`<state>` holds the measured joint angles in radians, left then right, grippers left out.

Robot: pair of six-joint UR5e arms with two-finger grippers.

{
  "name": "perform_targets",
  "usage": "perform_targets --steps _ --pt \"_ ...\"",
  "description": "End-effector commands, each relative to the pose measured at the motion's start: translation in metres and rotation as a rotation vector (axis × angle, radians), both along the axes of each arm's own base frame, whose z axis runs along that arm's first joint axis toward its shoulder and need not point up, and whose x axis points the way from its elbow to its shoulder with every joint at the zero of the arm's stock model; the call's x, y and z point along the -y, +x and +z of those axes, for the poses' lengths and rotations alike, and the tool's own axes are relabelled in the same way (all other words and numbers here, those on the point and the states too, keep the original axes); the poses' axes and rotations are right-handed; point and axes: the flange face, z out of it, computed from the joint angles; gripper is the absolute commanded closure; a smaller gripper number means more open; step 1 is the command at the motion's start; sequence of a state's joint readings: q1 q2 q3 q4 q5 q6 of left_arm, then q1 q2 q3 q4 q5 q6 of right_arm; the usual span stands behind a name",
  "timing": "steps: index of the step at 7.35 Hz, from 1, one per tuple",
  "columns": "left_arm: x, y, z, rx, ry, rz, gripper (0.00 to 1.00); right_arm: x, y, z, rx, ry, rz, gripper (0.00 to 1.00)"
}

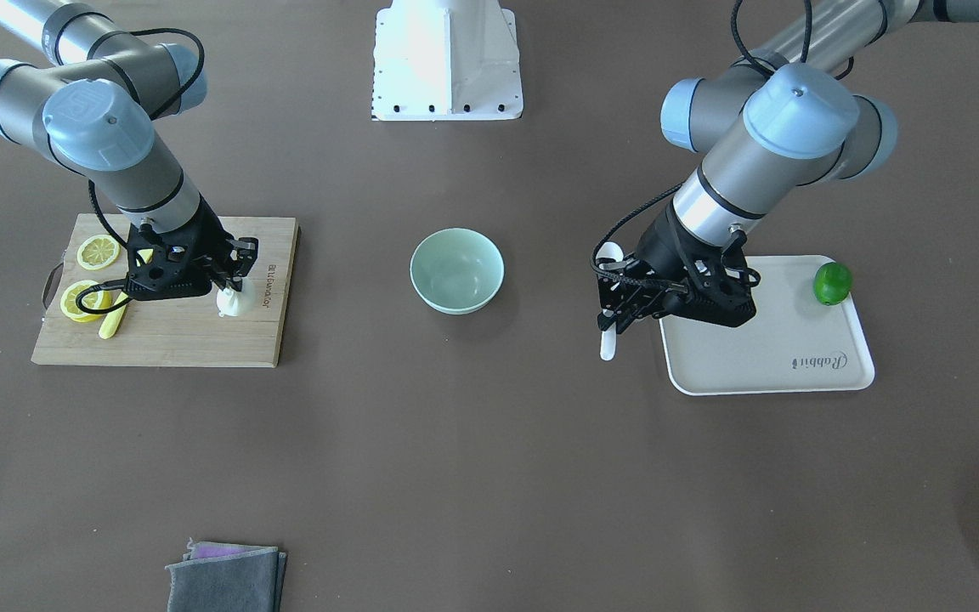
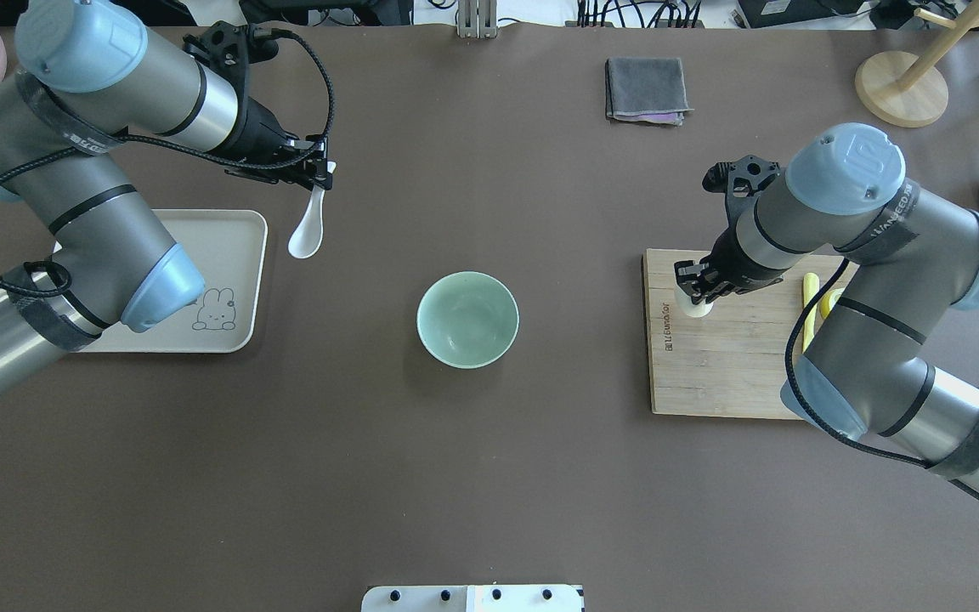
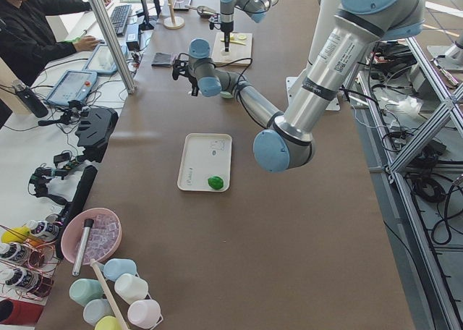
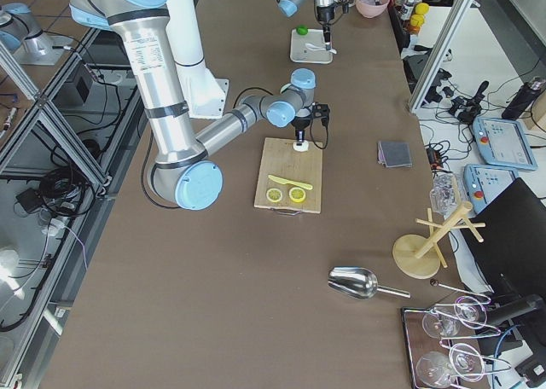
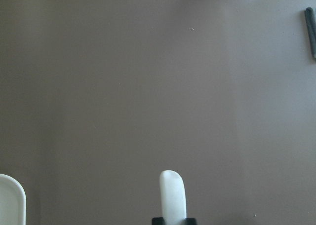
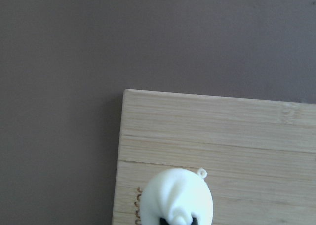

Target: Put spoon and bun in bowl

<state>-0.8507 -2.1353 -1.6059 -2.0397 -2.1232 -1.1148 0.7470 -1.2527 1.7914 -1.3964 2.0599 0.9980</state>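
Overhead exterior view gives you the plainest layout: the bowl (image 2: 467, 323), round, smooth and pale mint green, sits empty at the centre of the frame on the brown table.

At upper left you see the left gripper (image 2: 320, 173) clamped on the spoon (image 2: 306, 235). The spoon is glossy white with an oval scoop and a short thick handle. The handle is pinched between the fingers, and the scoop points toward the lower edge of the frame. It hangs over bare table just right of the beige tray (image 2: 239, 234), well apart from the bowl. In the left wrist view the rounded handle tip pokes out past the black fingertips at bottom centre.

At right of the same overhead frame, the right gripper (image 2: 697, 291) reaches down onto the bun (image 2: 697, 308). The bun is small, round and white, and it rests on the wooden cutting board (image 2: 727, 374) near the board's upper left corner. In the right wrist view you can make out its pleated, swirled top at the bottom edge, with the dark fingertips closed on the pinched knot.

In the front-facing view, a green lime (image 1: 832, 283) sits on the tray's upper right corner. Lemon slices (image 1: 98, 252) and a yellow knife (image 1: 113, 322) lie on the left part of the board. A folded grey cloth (image 2: 645, 88) lies at top centre of the overhead frame.
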Motion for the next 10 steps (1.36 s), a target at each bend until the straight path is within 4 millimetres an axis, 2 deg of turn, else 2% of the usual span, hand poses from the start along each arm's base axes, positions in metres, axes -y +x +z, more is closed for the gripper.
perform_targets --steps 1,2,3,4,5,6,7,8,10 --pt "-0.013 0.021 -0.017 -0.039 -0.033 -0.014 1.0 0.007 0.007 -0.043 0.072 -0.005 0.041 1.0" --pt "-0.029 0.056 -0.033 -0.047 -0.026 -0.044 1.0 0.011 0.004 -0.066 0.103 -0.013 0.068 1.0" --pt "-0.036 0.083 -0.047 -0.055 -0.045 -0.064 1.0 0.014 0.001 -0.084 0.124 0.001 0.071 1.0" --pt "-0.052 0.122 -0.058 -0.082 -0.049 -0.098 1.0 0.016 -0.001 -0.1 0.143 0.019 0.071 1.0" --pt "-0.064 0.151 -0.058 -0.113 -0.057 -0.131 1.0 0.017 -0.003 -0.11 0.155 0.023 0.082 1.0" --pt "-0.068 0.164 -0.056 -0.115 -0.061 -0.123 1.0 0.018 -0.004 -0.121 0.169 0.024 0.087 1.0" --pt "-0.078 0.181 -0.058 -0.111 -0.062 -0.129 1.0 0.019 -0.004 -0.124 0.173 0.028 0.088 1.0" --pt "-0.088 0.19 -0.06 -0.113 -0.061 -0.132 1.0 0.019 -0.004 -0.125 0.174 0.029 0.088 1.0" --pt "-0.092 0.187 -0.065 -0.126 -0.074 -0.13 1.0 0.019 -0.005 -0.13 0.181 0.026 0.095 1.0"
